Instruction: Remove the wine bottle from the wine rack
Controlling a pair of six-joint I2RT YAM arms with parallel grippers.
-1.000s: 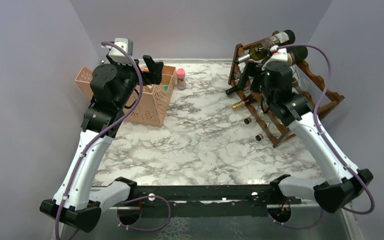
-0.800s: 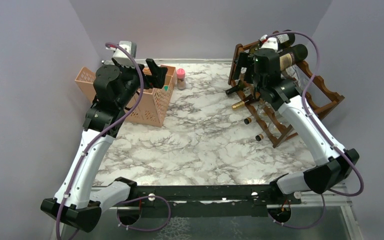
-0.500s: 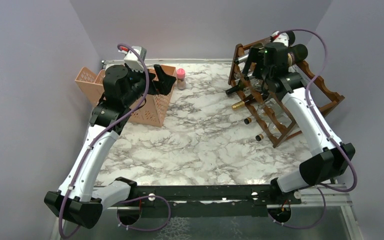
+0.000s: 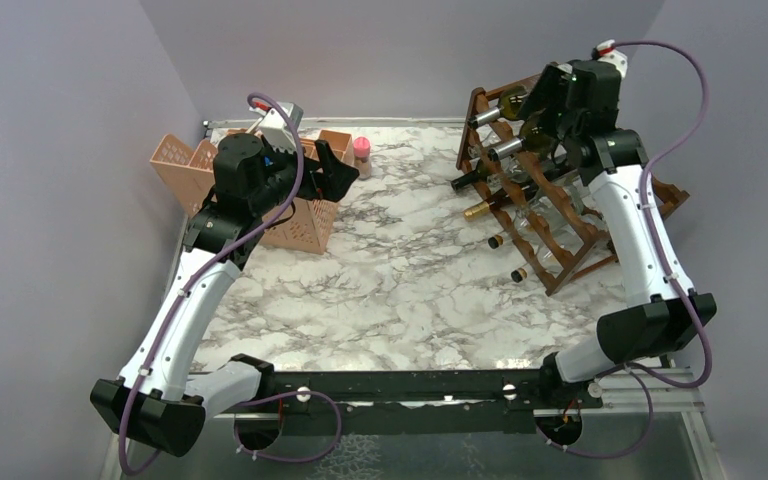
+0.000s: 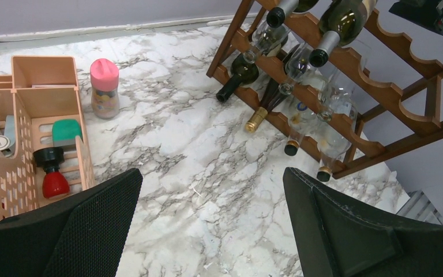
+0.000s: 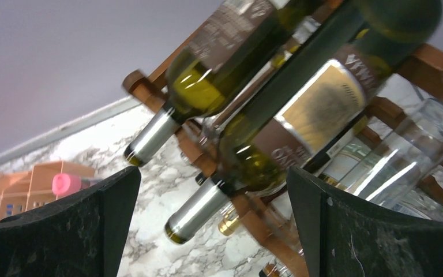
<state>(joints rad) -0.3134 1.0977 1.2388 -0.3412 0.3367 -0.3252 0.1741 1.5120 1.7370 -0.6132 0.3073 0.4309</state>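
Note:
The dark reddish-brown wine rack stands at the back right and holds several bottles, necks pointing left. Two green bottles with silver capsules lie on its top tier. My right gripper is open and empty, up at that tier. In the right wrist view its jaws stand wide apart on either side of the nearer bottle, apart from it; the second bottle lies behind, on the rack. My left gripper is open and empty over the organiser; its view shows the rack from afar.
A peach-pink lattice organiser stands at the back left with small items inside. A pink-capped jar stands beside it on the marble top. Purple walls close in on three sides; the rack sits near the right wall.
My right gripper has moved further back at the rack's top tier, at about the same height. My left gripper has shifted right and slightly lower. No bottle has moved.

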